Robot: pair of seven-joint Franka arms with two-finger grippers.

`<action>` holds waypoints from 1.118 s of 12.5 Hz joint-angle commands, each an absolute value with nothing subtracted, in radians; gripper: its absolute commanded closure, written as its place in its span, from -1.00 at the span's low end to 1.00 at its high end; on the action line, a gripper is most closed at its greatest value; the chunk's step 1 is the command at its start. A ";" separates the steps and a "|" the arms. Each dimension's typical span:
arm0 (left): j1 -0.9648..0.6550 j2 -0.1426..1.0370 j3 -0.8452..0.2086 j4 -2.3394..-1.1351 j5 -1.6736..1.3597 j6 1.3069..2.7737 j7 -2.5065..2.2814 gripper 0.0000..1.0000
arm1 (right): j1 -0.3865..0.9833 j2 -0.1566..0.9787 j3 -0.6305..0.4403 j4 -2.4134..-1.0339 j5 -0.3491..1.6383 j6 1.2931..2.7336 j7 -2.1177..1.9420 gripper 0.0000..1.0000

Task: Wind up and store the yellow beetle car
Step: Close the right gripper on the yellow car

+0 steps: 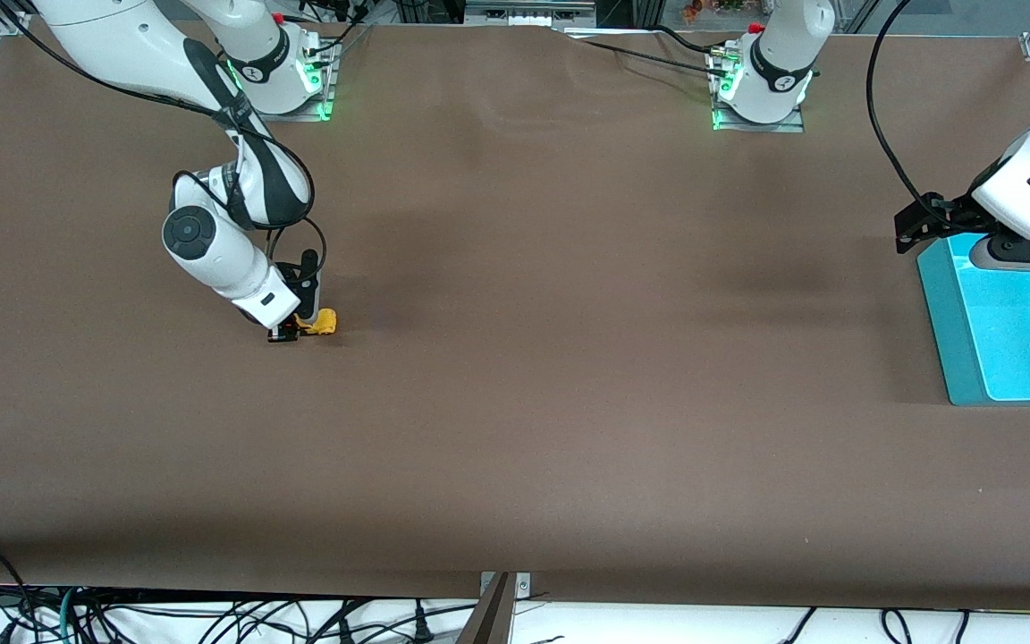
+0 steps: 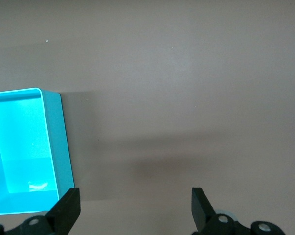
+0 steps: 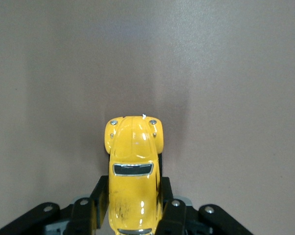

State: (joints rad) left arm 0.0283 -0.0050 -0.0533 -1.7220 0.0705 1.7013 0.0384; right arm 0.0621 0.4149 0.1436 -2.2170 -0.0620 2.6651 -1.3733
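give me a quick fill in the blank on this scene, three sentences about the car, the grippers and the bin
1. The right gripper is shut on the ______ beetle car.
2. The left gripper hangs ______ beside the bin, holding nothing.
3. The turquoise bin sits toward the ______ arm's end of the table.

Missing words: yellow; open; left

Yellow beetle car [image 3: 134, 166] (turquoise bin [image 1: 962, 358])

free: brown table [image 1: 515, 376] open mid-span | obstacle: teal bin [image 1: 998, 340] at left arm's end of table
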 commanded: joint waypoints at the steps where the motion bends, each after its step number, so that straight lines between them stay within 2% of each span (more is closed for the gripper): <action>1: 0.035 0.000 -0.058 -1.698 0.067 1.678 0.031 -1.00 | 0.026 0.423 0.155 -2.229 -0.071 2.683 -1.385 0.96; 14: 0.035 0.000 -0.058 -1.698 0.067 1.678 0.031 -1.00 | -0.167 0.465 0.155 -2.230 -0.072 2.683 -1.669 0.98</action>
